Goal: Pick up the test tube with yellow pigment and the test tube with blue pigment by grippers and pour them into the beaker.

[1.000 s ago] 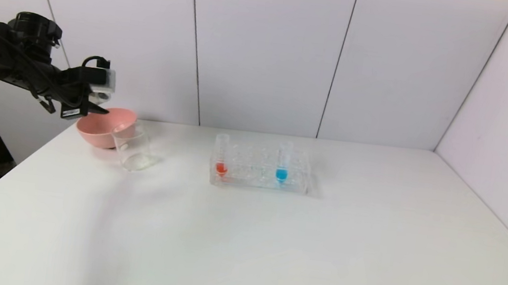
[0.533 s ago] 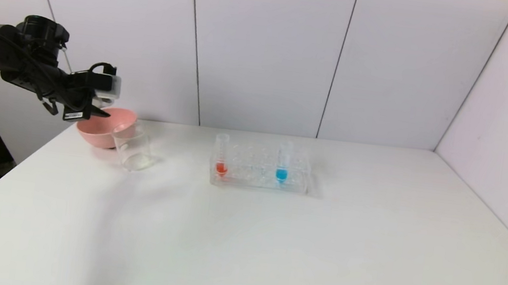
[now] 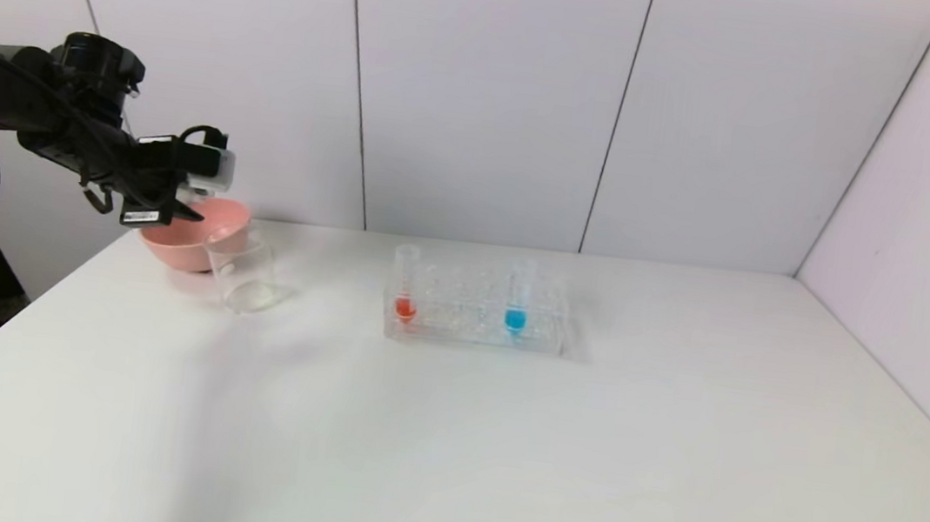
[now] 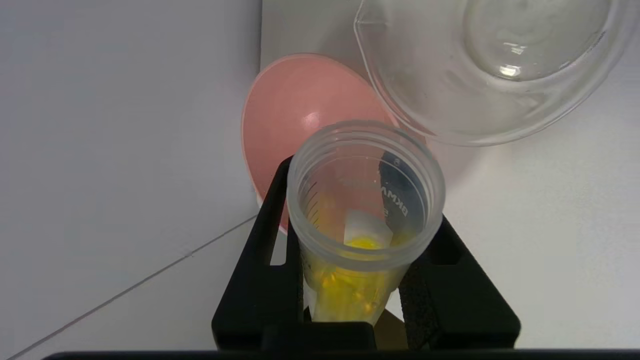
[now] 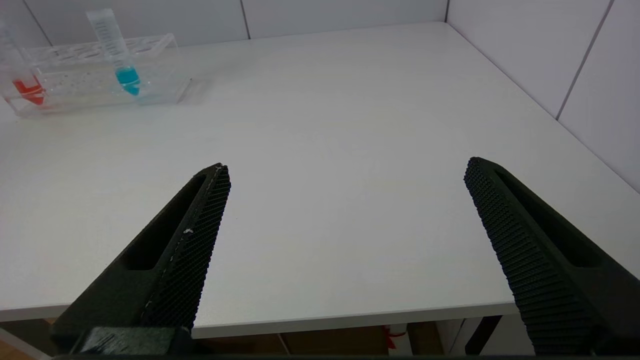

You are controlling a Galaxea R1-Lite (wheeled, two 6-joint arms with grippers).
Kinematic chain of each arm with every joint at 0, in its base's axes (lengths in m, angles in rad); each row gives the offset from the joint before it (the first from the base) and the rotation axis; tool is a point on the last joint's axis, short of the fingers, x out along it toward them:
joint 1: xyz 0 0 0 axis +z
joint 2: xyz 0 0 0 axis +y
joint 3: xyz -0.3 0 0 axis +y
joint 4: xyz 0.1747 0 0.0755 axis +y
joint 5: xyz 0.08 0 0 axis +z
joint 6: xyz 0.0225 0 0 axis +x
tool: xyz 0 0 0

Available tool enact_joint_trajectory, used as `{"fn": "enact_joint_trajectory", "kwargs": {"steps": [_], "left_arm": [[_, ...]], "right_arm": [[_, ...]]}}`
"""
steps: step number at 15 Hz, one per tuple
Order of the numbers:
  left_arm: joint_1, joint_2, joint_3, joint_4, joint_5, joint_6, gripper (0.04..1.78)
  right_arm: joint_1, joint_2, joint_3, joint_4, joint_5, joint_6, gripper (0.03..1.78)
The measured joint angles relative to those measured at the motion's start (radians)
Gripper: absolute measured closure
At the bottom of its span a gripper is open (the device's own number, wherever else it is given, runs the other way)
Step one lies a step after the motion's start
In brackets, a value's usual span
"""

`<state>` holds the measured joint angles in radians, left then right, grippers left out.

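Left gripper (image 3: 189,210) clamps the yellow tube (image 4: 362,225) at far left, above the pink bowl (image 3: 196,235), beside the beaker (image 3: 243,271). Right gripper (image 5: 345,210) gapes wide near the table (image 3: 497,440) edge. Blue tube (image 3: 518,298) stands in the rack (image 3: 477,308).

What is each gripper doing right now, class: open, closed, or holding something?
Left gripper: closed on the test tube with yellow pigment, above the pink bowl beside the beaker.
Right gripper: open, empty, over the table.
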<state>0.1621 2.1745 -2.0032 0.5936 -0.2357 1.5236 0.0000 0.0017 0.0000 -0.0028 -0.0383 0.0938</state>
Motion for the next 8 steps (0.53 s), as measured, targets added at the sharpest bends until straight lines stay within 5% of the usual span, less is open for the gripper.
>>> {"fn": "enact_joint_trajectory", "kwargs": {"steps": [8], "left_arm": [[-0.005, -0.008, -0.002, 0.086, 0.079, -0.004, 1.28]], "right_arm": [[0.0, 0.0, 0.0, 0.0, 0.0, 0.0, 0.1]]}}
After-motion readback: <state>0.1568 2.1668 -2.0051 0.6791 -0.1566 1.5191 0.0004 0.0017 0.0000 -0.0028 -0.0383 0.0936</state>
